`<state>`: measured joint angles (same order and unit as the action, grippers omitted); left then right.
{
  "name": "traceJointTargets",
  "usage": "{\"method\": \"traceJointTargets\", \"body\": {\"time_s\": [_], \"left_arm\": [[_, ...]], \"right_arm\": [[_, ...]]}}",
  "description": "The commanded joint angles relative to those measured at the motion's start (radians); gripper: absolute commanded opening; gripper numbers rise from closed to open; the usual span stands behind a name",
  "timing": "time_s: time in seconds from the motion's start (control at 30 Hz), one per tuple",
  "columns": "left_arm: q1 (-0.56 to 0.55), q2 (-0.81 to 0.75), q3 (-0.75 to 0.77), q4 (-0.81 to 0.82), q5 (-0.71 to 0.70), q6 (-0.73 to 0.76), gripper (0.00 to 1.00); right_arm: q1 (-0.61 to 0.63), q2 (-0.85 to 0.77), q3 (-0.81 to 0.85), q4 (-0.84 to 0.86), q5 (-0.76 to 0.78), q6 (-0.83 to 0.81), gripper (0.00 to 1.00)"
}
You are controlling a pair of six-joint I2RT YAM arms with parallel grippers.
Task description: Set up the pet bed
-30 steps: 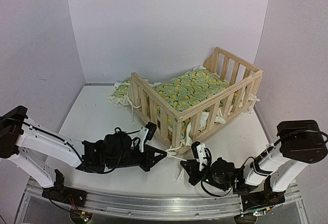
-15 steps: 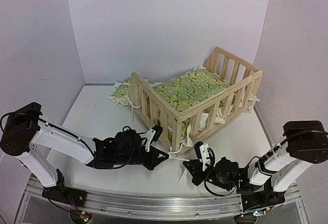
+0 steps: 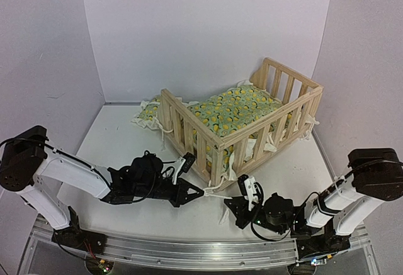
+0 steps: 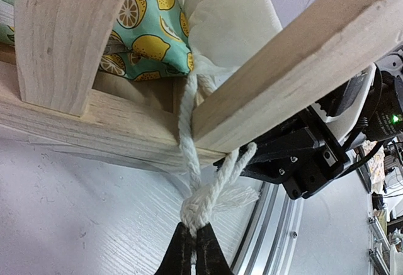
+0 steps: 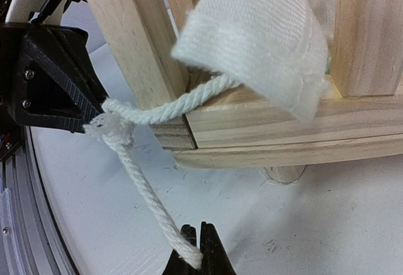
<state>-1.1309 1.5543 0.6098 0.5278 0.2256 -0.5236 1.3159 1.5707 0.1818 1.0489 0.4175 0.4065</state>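
Observation:
The pet bed's pale pine frame (image 3: 217,158) stands at centre right with the lemon-patterned cushion (image 3: 236,108) inside it. A white cord (image 3: 217,194) from the cushion's ruffle hangs out at the frame's near corner. My left gripper (image 3: 201,192) is low over the table at that corner. In the left wrist view my left gripper (image 4: 194,231) is shut on the cord's knot (image 4: 201,206) under the bottom rail (image 4: 94,124). My right gripper (image 3: 228,204) lies just right of it. In the right wrist view my right gripper (image 5: 200,230) is shut on the cord's loose end (image 5: 145,193).
A matching small pillow (image 3: 148,112) lies on the table behind the frame's left end. Other white ties (image 3: 308,124) hang off the frame's right side. The metal rail (image 3: 189,250) runs along the near table edge, and the walls stand close on both sides.
My left arm has shifted right, its elbow drawing closer to the bed's near corner. Both grippers stay shut on the cord, almost in place.

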Motion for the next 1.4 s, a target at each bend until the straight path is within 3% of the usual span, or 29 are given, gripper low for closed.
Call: {"method": "traceJointTargets", "body": {"time_s": [0.0,0.23,0.33,0.47,0.57,0.8,1.13,1.3,1.37], "left_arm": [[0.011,-0.042,-0.032,0.029,0.036,0.010,0.04],[0.011,-0.023,-0.031,0.063,0.100,0.049,0.01],[0.011,-0.016,-0.025,0.080,0.135,0.069,0.10],[0.013,-0.011,-0.027,0.092,0.134,0.086,0.10],[0.014,0.002,-0.019,0.095,0.131,0.089,0.01],[0.014,-0.006,-0.023,0.098,0.034,0.038,0.00],[-0.099,-0.273,-0.105,0.099,-0.163,0.059,0.00],[-0.099,-0.195,-0.056,0.089,-0.097,-0.005,0.00],[-0.099,-0.180,-0.065,0.087,-0.147,-0.053,0.00]], "right_arm": [[-0.003,-0.010,0.014,0.006,0.007,-0.021,0.00],[-0.003,-0.011,0.019,-0.001,0.005,-0.023,0.00],[-0.002,-0.016,0.018,-0.007,0.008,-0.024,0.00],[-0.003,-0.026,0.016,-0.015,0.010,-0.025,0.00],[-0.002,-0.029,0.016,-0.016,0.013,-0.027,0.00],[-0.003,-0.035,0.012,-0.028,0.036,-0.013,0.00],[-0.002,-0.025,0.027,-0.090,0.013,0.051,0.00],[-0.002,-0.023,0.051,-0.114,0.009,0.051,0.03],[-0.002,-0.026,0.055,-0.129,0.028,0.069,0.05]]}}
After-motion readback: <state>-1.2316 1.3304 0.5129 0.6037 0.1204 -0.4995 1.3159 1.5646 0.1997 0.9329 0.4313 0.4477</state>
